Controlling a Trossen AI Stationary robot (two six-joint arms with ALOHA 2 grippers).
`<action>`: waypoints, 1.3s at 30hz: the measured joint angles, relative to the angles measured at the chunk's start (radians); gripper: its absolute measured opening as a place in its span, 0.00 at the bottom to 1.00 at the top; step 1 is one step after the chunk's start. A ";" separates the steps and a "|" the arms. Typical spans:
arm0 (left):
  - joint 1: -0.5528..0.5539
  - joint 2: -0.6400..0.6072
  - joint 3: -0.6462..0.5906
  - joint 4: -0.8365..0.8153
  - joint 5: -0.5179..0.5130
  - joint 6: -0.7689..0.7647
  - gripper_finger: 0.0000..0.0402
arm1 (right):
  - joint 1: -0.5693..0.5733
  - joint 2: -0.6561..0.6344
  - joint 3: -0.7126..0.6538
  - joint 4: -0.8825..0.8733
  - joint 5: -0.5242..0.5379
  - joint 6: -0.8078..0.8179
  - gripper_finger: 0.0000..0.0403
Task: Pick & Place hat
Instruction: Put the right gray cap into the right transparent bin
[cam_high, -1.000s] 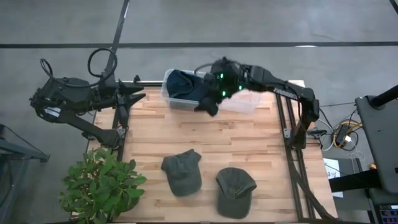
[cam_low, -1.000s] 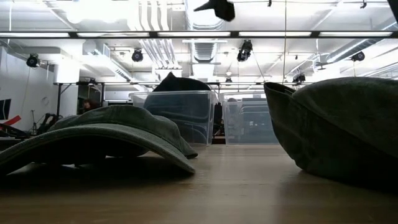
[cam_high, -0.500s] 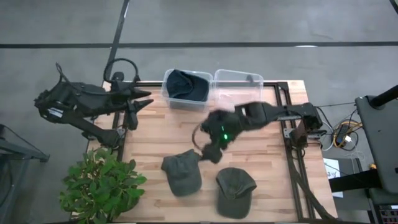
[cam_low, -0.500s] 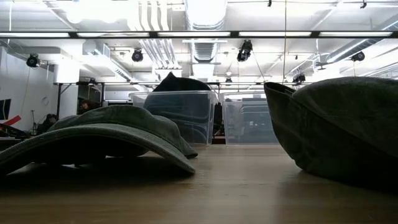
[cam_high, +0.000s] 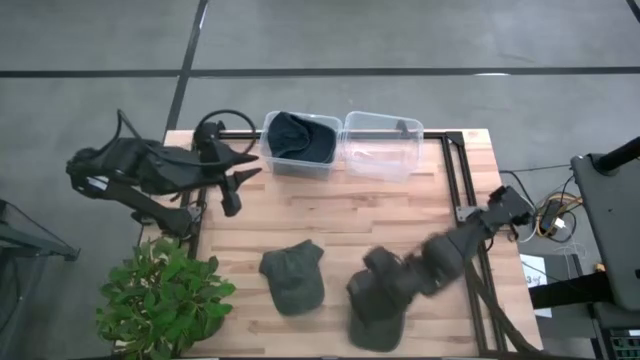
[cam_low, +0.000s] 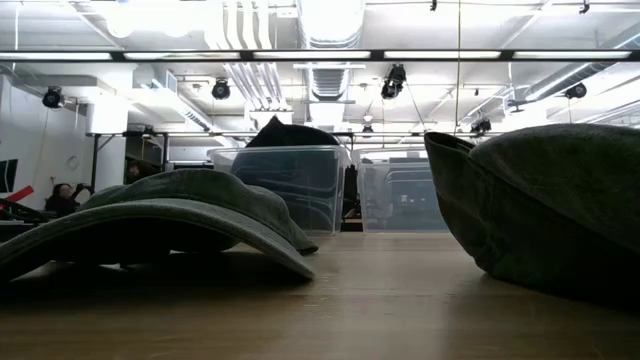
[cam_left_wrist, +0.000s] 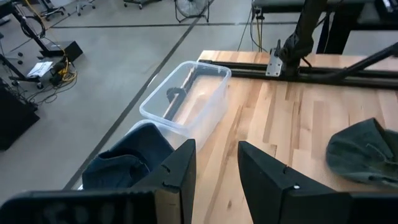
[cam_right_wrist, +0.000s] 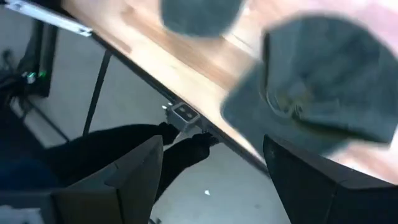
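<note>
- The right tool (cam_high: 378, 270) moves well above the near part of the worktop (cam_high: 330, 215), its two dark fingers (cam_right_wrist: 134, 177) spread wide with nothing between them.
- Directly beneath it, seen from its own wrist, lies an olive-green hat (cam_right_wrist: 323, 87); from above, this same hat (cam_high: 375, 318) sits near the front edge, partly covered by the arm.
- Beside that tool, toward the left arm's side, a second olive hat (cam_high: 292, 275) rests flat on the wood, apart from the first one.
- At table height this second hat (cam_low: 160, 215) shows brim forward, and the other hat (cam_low: 545, 200) bulks large at the side.
- Across the worktop from the right tool, at the far edge, stand two clear plastic bins side by side, touching.
- The bin (cam_high: 297, 145) on the left arm's side holds a dark blue hat (cam_high: 298, 135), which bulges above the rim.
- The neighbouring bin (cam_high: 382, 148) is see-through, with only the frame bar showing behind it.
- The left tool (cam_high: 232, 180) waits at the far left corner of the worktop, just beside the bin with the blue hat, well apart from the right tool.
- Its fingers (cam_left_wrist: 180, 171) stand partly apart, a gap between them, gripping nothing.
- Past those fingers the blue hat (cam_left_wrist: 127, 155) and the clear bin (cam_left_wrist: 186, 96) lie ahead, with the edge of an olive hat (cam_left_wrist: 364, 152) off to one side.
- A potted green plant (cam_high: 160, 300) stands off the worktop's near left corner.
</note>
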 joint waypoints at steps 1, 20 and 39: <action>0.000 0.007 0.000 0.000 0.001 0.009 0.28 | 0.026 0.000 -0.016 0.001 0.019 0.057 0.67; 0.000 0.045 0.000 0.002 0.035 0.092 0.28 | 0.281 0.001 -0.455 0.182 0.054 0.643 0.61; 0.000 0.046 0.000 0.002 0.035 0.123 0.28 | 0.276 0.001 -0.871 0.711 0.082 0.657 0.54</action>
